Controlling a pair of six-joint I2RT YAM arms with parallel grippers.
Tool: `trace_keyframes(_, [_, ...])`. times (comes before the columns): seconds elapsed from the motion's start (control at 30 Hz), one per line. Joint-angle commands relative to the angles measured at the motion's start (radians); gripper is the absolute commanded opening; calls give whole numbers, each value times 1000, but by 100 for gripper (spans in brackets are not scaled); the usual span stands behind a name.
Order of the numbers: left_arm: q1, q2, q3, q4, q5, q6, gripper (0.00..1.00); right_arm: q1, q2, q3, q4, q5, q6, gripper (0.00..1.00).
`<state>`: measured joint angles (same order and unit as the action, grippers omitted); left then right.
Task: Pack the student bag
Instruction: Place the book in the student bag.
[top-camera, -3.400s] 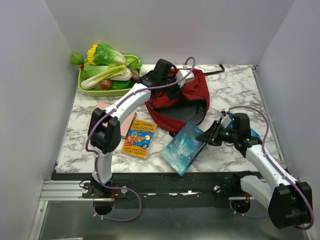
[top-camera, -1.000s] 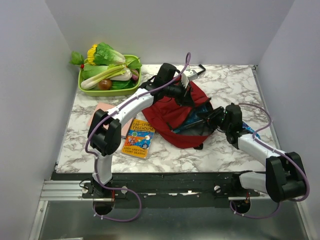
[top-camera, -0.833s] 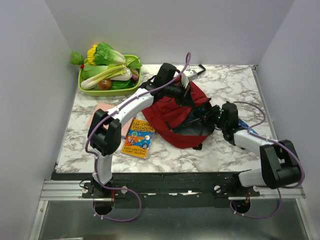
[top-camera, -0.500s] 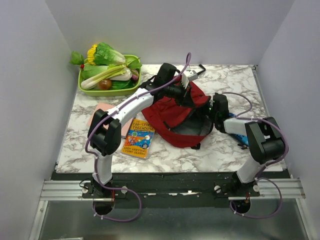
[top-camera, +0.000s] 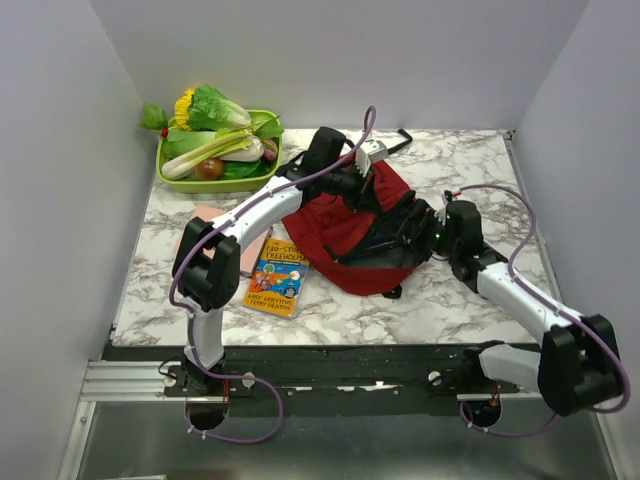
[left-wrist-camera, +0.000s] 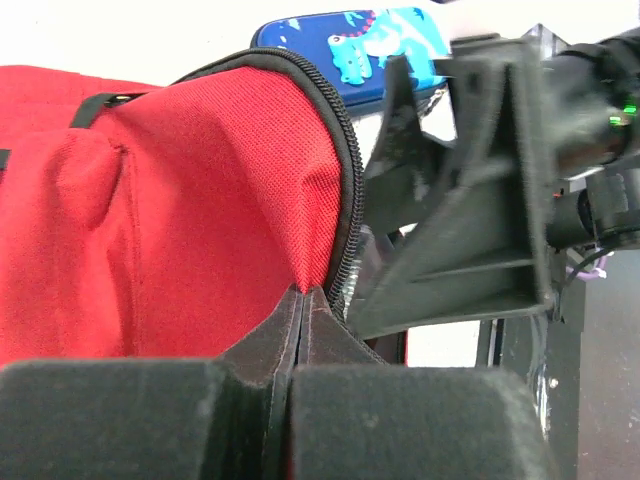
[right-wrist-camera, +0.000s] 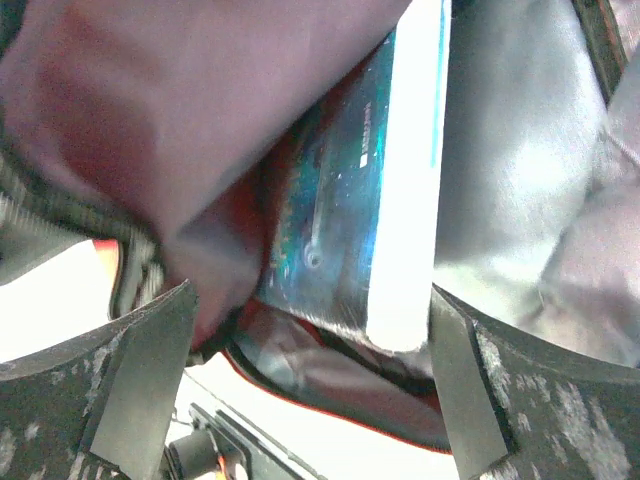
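The student bag (top-camera: 340, 228), dark red with black zipper trim, lies in the middle of the table with its mouth facing right. My left gripper (top-camera: 368, 188) is shut on the red fabric beside the zipper (left-wrist-camera: 305, 295) and holds the mouth's upper edge up. My right gripper (top-camera: 416, 226) is at the bag's mouth with its jaws wide open (right-wrist-camera: 310, 300). A blue book (right-wrist-camera: 350, 190) with a white page edge lies inside the bag on the grey lining, between the open fingers and free of them.
A green tray (top-camera: 170, 182) of vegetables stands at the back left. A colourful Treehouse book (top-camera: 278, 277) and a pink notebook (top-camera: 200, 216) lie left of the bag. The blue patterned pencil case (left-wrist-camera: 360, 30) lies just beyond the bag's right side.
My right gripper carried the blue book into the bag's mouth, then opened wide and let it go inside. The left gripper has kept its hold on the bag's edge.
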<state>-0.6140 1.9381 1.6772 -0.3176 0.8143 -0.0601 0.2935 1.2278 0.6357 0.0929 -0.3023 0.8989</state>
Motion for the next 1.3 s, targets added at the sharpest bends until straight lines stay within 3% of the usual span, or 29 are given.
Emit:
trace_keyframes(0.0, [13,41,29,-9,-70,37,0,6,-134,-41,-137,-44,-90,100])
trace_keyframes(0.07, [13,59,56,-15,-75,34,0,6,-180,-56,-179,-50,-103,100])
trace_keyframes(0.27, [13,73,93,-12,-60,11,0,6,-119,-87,-205,-2,-147,81])
trace_keyframes(0.37, [13,62,88,-8,-44,-1,0,6,-44,-50,-234,23,-221,67])
trace_keyframes(0.4, [13,50,84,1,-41,-12,0,6,10,-22,-239,28,-233,57])
trace_keyframes(0.57, [13,19,53,35,-23,-41,0,6,134,82,-260,43,-297,28])
trace_keyframes(0.7, [13,7,58,38,-9,-46,0,6,137,98,-278,34,-351,20])
trace_keyframes(0.73, [13,7,59,38,-7,-44,0,6,144,93,-285,43,-357,11])
trace_keyframes(0.8, [13,9,64,38,-7,-46,0,6,162,105,-329,39,-380,1])
trace_keyframes(1.03, [13,5,61,38,-3,-43,0,4,85,91,-415,26,-433,1])
trace_keyframes(1.27, [13,7,58,38,0,-47,0,12,111,29,-355,-9,-397,1])
